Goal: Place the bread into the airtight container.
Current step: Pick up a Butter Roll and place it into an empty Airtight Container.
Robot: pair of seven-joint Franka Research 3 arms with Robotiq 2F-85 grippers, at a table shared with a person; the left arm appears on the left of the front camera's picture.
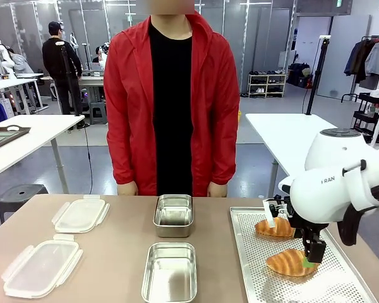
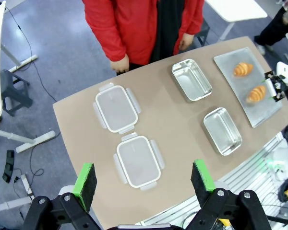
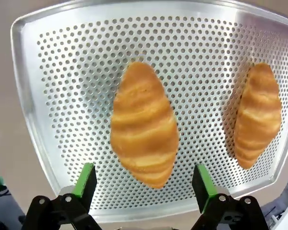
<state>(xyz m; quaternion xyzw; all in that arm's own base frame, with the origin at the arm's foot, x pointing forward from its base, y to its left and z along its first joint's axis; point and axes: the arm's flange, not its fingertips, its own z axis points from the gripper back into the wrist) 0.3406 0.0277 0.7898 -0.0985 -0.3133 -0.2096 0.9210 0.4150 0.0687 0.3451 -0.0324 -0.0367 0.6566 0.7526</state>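
Two golden croissants, the bread, lie on a perforated metal tray at the table's right. My right gripper stands open just over the nearer croissant. In the right wrist view that croissant lies between the green pads, nothing gripped, and the other croissant lies to the side. Two open metal containers stand mid-table, one far and one near. High above the table my left gripper is open and empty.
Two clear plastic lids lie at the table's left. A person in a red jacket stands at the far edge, hands by the table rim. Bare tabletop separates the lids from the containers.
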